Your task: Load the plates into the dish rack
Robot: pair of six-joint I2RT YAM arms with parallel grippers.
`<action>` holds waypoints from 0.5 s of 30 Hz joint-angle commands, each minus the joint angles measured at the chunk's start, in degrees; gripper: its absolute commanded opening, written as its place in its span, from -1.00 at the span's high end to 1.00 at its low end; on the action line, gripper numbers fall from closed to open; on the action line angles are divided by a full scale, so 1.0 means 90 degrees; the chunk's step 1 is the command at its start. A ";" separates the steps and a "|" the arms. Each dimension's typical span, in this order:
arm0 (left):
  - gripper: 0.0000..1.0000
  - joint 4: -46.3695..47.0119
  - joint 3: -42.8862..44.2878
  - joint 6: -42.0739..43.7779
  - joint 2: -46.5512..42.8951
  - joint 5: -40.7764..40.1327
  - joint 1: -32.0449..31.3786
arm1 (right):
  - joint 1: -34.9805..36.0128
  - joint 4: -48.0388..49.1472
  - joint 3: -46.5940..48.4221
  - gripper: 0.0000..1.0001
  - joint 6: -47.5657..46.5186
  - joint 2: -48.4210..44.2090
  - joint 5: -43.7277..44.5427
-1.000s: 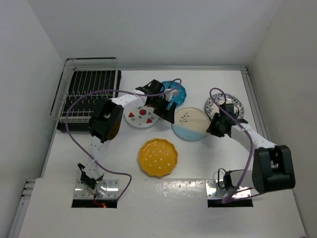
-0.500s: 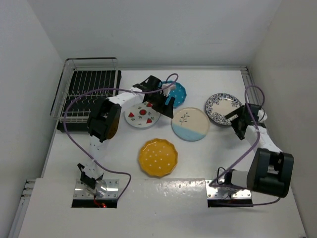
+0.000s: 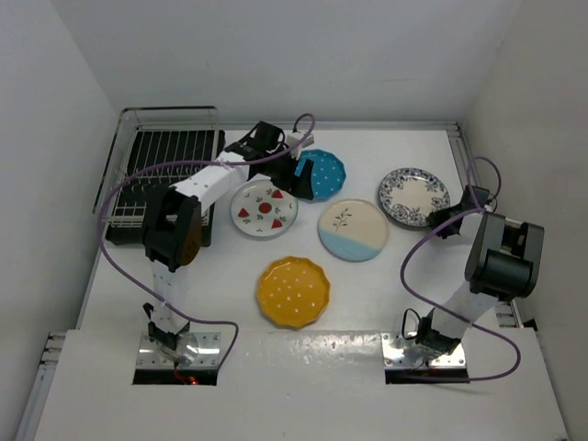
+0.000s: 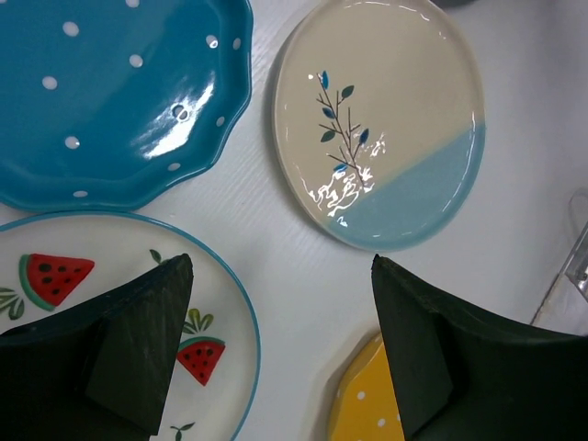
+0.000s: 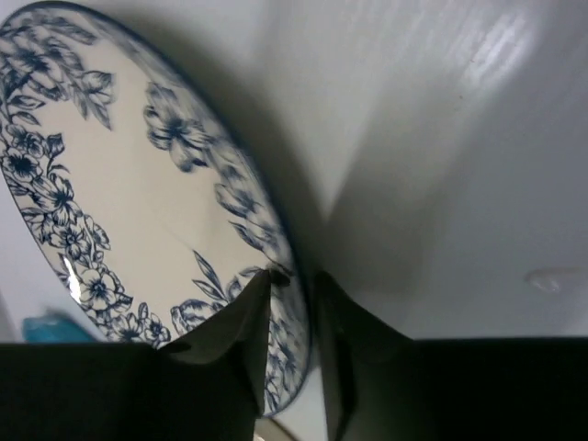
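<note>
Five plates lie on the white table: teal dotted, white with red fruit, cream-and-light-blue with a sprig, yellow dotted and white with blue flowers. The dish rack stands at the far left with a brown plate in it, partly hidden by my left arm. My left gripper hovers open over the teal plate's left edge; nothing is between its fingers. My right gripper is at the blue-flowered plate, shut on its right rim, one finger on top and one outside.
White walls close in the table on the left, back and right. The right arm's base and the left arm's base sit at the near edge. Purple cables loop over both arms.
My right gripper swung from the table's middle out to the blue-flowered plate's right rim, opened wide, then narrowed on it. My left gripper drifted back toward the teal plate, still open.
</note>
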 commanded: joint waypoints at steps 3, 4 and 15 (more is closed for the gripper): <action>-0.67 -0.0013 -0.0057 0.0182 -0.0407 -0.0109 0.0025 | -0.0238 -0.0063 0.0004 0.87 0.0260 0.0690 -0.0432; -0.67 -0.0013 -0.0057 0.0240 -0.0407 -0.0109 0.0025 | -0.0258 0.0160 -0.0045 1.00 0.0202 0.0690 -0.0529; -0.67 -0.0072 0.0002 0.0241 -0.0212 0.0077 0.0025 | -0.0181 0.1812 -0.0455 1.00 0.0591 -0.0918 -0.2932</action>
